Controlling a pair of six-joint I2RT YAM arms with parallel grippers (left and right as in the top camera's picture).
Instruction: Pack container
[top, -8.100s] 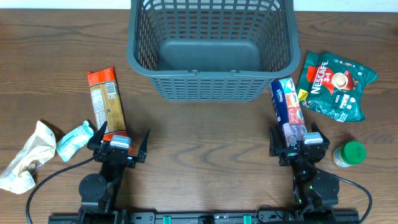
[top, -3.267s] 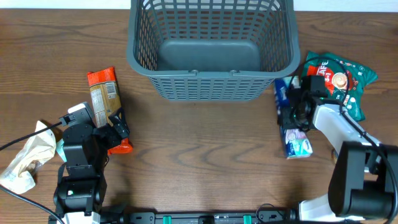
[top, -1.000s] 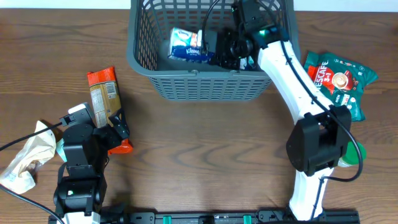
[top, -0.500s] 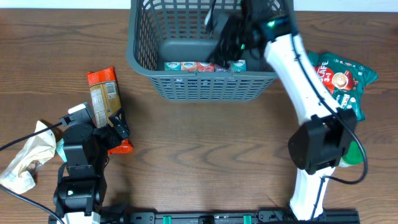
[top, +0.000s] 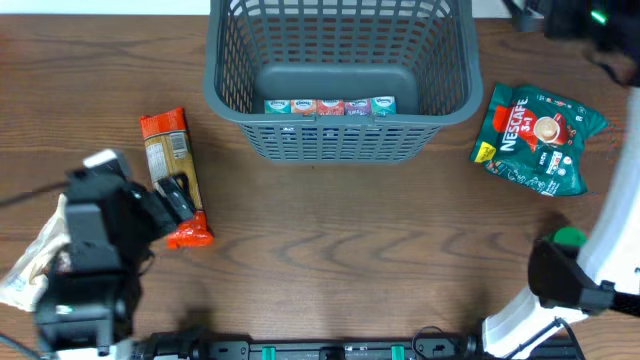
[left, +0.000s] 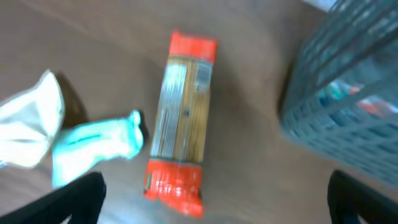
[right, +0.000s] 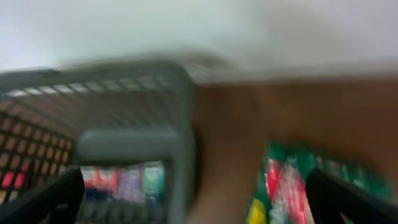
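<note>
The dark grey slotted container (top: 340, 135) stands at the back centre. A multi-coloured tissue pack (top: 330, 106) lies inside it against the front wall, and it also shows in the right wrist view (right: 127, 180). My right gripper (top: 570, 15) is open and empty. It is high up, at the container's right rim (right: 134, 146), over the bare wood next to the green Nescafe bag (top: 540, 135). My left gripper (top: 165, 200) is open and empty above the orange-ended pasta packet (top: 172, 170), which also shows in the left wrist view (left: 183, 134).
A crumpled white bag (left: 28, 127) and a teal packet (left: 93, 146) lie left of the pasta packet. A green-lidded jar (top: 568, 238) stands at the right, partly behind my right arm. The container's wall (left: 354, 93) is at the right of the left wrist view.
My right gripper let go of the tissue pack in the container and swung out to the right past its rim. My left arm rose and shifted left.
</note>
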